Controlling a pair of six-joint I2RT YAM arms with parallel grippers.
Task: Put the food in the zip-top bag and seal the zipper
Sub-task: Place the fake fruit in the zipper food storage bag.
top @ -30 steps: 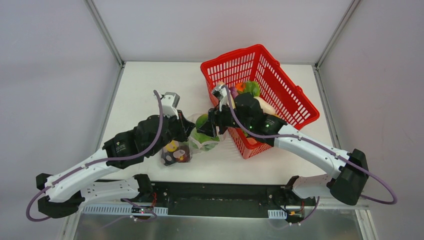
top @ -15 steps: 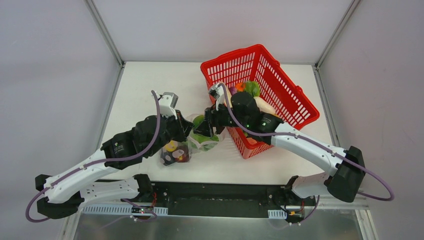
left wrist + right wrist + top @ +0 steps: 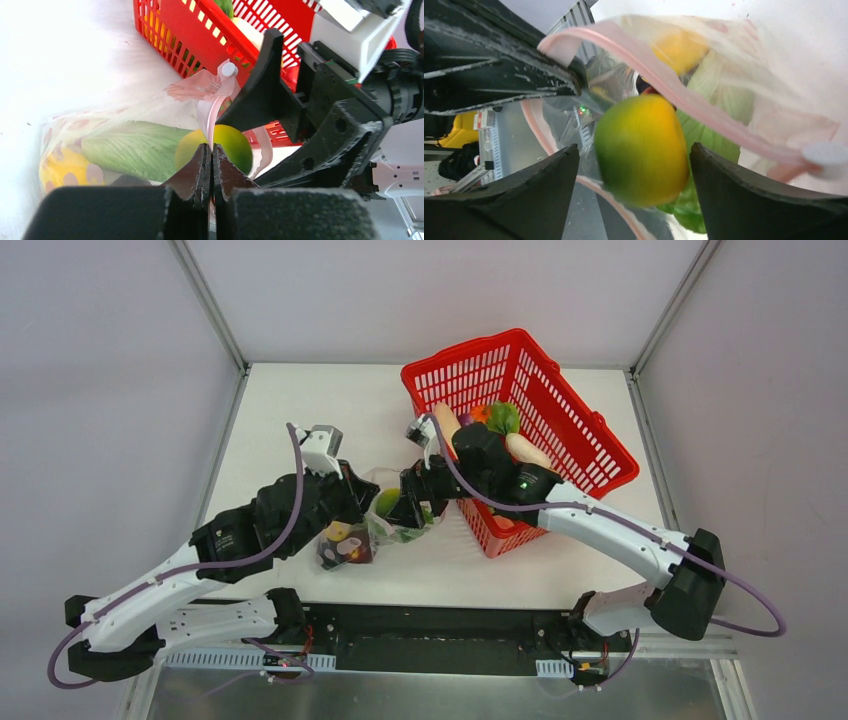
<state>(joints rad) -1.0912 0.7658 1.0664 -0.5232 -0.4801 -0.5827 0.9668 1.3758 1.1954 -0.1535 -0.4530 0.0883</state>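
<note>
The zip-top bag (image 3: 372, 530) is thin clear film, crinkled and glossy, lying on the matte white counter (image 3: 300, 410) just left of the red basket (image 3: 590, 440), a rigid plastic tub with slotted mesh walls; its zipper (image 3: 704, 111) is a soft pink-red strip ending in a small white slider (image 3: 829, 152). Inside the bag lie a ribbed green leaf (image 3: 130, 150), a smooth yellow piece (image 3: 60, 167) and dark purple pieces (image 3: 362, 552); a round green-yellow fruit (image 3: 641, 142), smooth and shiny, sits in the bag's mouth between the two runs of the strip. More food stays in the basket: a leafy green piece (image 3: 503, 418) and pale long ones (image 3: 525, 450).

A second ago the right hand carried that fruit at the bag's mouth; now it has moved slightly nearer and its fingers have spread; the left arm and the bag have shifted a little left and nearer.

The left hand (image 3: 210, 155) is pressed fully closed, pinching the bag's mouth edge where the strip runs down between its fingers; the right hand (image 3: 634, 146) stands wide apart, one dark finger on each side of the fruit with a gap showing on both sides, so it grips nothing.
</note>
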